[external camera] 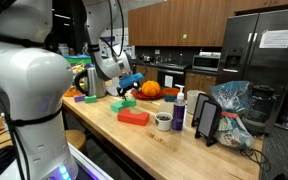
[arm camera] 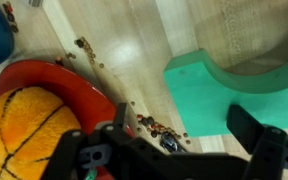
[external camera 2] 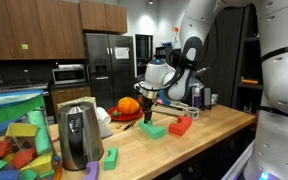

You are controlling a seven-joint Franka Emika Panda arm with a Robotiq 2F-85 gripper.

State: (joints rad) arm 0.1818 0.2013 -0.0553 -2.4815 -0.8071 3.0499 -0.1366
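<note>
While it hangs between orange ball and green block, hand released, above countertop

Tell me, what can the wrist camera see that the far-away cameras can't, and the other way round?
Only the wrist view shows up close the little dark crumbs on the wooden counter and the black lines on the orange ball. Only the exterior views show the kettle, the fridge, the red block and the robot's white arm. Both share the orange ball, the red dish it sits in, the green block and the open tool.
</note>
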